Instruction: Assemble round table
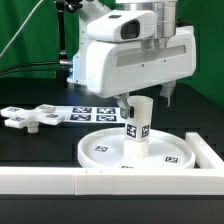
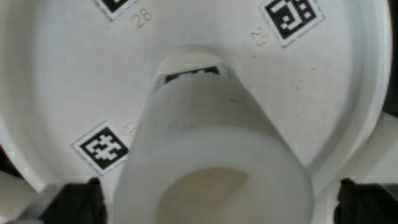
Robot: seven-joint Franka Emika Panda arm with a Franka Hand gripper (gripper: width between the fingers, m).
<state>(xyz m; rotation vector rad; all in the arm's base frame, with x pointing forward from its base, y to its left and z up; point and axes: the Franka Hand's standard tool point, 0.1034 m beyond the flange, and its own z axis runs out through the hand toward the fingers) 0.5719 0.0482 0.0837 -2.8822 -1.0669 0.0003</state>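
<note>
The large round rimmed disc [image 1: 100, 150] lies flat on the black table near the front. The short cylindrical post [image 1: 139, 130] stands upright at its centre, with a tag on its side. My gripper [image 1: 143, 100] hangs straight above the post. Its fingers are spread wide on either side of the post's top and do not touch it. In the wrist view the post [image 2: 214, 140] rises toward the camera from the disc [image 2: 107, 80]. The dark fingertips [image 2: 71, 200] stand clear of it, and the gripper [image 2: 217, 205] is open. The cross-shaped piece [image 1: 30, 117] lies at the exterior view's left.
The marker board [image 1: 95, 112] lies flat behind the disc. The long white border wall [image 1: 60, 182] runs along the front edge and turns up the exterior view's right side [image 1: 210, 155], close to the disc's rim. Green backdrop behind.
</note>
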